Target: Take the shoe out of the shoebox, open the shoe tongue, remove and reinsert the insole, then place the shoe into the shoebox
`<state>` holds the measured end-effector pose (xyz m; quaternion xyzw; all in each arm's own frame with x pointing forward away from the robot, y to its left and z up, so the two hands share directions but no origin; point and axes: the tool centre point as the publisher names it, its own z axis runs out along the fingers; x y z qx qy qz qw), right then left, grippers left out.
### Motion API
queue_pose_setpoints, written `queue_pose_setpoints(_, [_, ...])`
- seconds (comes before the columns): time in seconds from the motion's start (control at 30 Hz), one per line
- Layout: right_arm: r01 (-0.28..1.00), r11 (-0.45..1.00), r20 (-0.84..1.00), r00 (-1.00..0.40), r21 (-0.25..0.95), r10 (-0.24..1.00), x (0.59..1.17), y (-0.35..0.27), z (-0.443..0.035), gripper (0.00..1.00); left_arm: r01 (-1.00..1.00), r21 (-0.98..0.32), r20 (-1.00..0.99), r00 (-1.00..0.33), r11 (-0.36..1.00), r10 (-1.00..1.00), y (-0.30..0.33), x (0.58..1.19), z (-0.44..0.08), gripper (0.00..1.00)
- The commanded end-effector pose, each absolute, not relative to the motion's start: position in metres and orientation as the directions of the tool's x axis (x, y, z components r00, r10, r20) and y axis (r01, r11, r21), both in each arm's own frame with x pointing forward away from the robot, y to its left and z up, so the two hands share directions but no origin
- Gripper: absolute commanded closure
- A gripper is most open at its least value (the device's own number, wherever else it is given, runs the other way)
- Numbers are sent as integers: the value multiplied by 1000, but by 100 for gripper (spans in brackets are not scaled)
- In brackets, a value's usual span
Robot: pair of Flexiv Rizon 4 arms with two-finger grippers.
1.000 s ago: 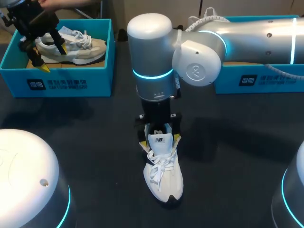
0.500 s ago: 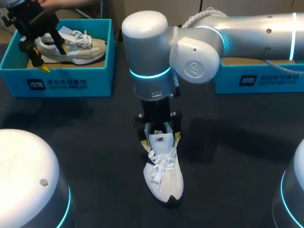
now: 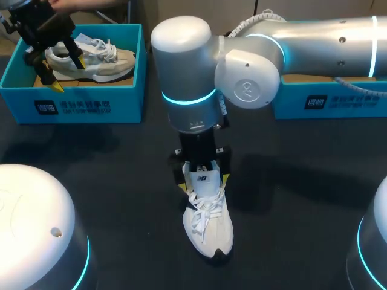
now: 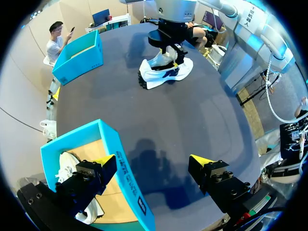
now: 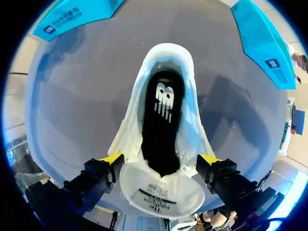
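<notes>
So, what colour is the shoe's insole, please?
Black insole, white logo; right wrist view shows it best.

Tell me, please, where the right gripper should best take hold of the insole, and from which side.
Probably at the heel end of the insole, from straight above through the opening of the shoe. The tongue is pulled open, so the heel end lies bare, while the front runs hidden under it. The right gripper hangs above, open, fingers outside the shoe's sides; they would need to narrow first.
</notes>
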<state>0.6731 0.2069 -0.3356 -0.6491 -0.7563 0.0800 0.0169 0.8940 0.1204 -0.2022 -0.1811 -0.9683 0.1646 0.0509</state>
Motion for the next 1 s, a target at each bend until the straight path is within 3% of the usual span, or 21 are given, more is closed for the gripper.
queue_pose_setpoints(0.03, [984,135,-82,-146,-120,986,660,204,-329,0,335,-334,38,-929,881,368,121,893,-202,0])
queue_pose_setpoints(0.7, [997,52,-79,-56,-62,995,602,202,-296,0,335,-334,38,-929,881,368,121,893,-202,0])
queue_pose_setpoints(0.73, [997,51,-79,-56,-63,995,602,202,-295,6,335,-334,38,-929,881,368,121,893,-202,0])
queue_pose_setpoints(0.83, [996,56,-78,-61,-67,995,601,204,-294,47,335,-334,38,-929,881,368,121,893,-202,0])
queue_pose_setpoints(0.87, [996,54,-77,-59,-69,995,600,205,-294,52,335,-334,38,-929,881,368,121,893,-202,0])
queue_pose_setpoints(1.0, [996,47,-66,-52,-69,996,592,206,-295,54,335,-334,38,-929,881,368,121,893,-202,0])
